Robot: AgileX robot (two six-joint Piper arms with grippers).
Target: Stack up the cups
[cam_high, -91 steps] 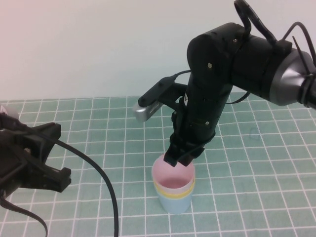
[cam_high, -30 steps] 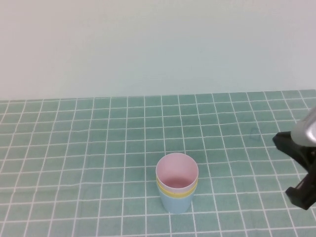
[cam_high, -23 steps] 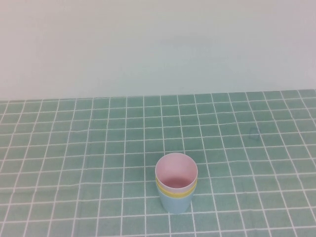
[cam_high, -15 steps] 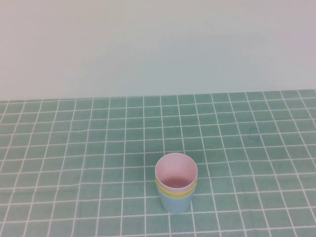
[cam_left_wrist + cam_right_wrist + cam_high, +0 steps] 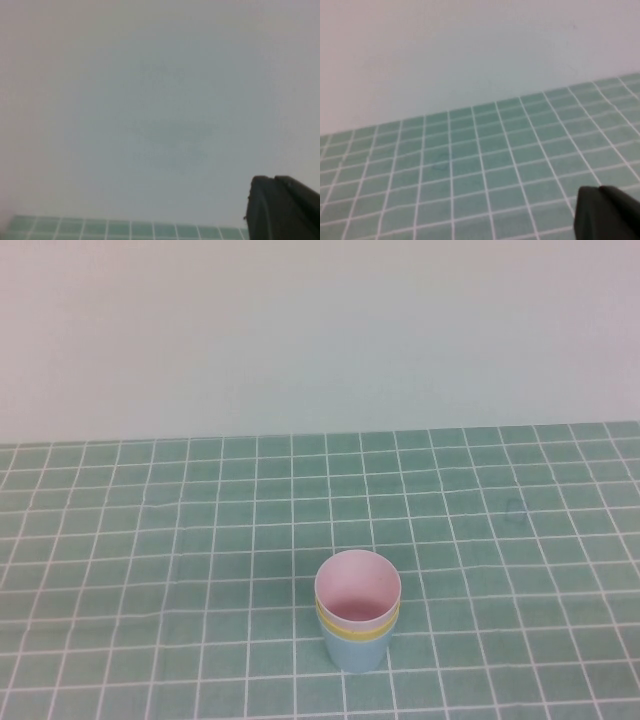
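Note:
The three cups stand nested upright near the front middle of the green gridded mat (image 5: 150, 540) in the high view. The pale pink cup (image 5: 357, 589) is on top and innermost. A yellow cup (image 5: 356, 632) shows as a band under its rim, and the light blue cup (image 5: 356, 654) is at the bottom. Neither arm appears in the high view. My left gripper (image 5: 274, 181) is shut with nothing in it, pointing at the pale wall. My right gripper (image 5: 600, 192) is also shut and holds nothing, above bare mat.
A pale wall (image 5: 320, 330) closes off the back of the mat. A faint dark mark (image 5: 515, 510) sits on the mat to the right of the cups. Both wrist views show only wall and gridded mat (image 5: 470, 165).
The right arm, over the stack three seconds ago, withdrew to the right and left the high view. The left arm left it too. The cup stack has stayed put.

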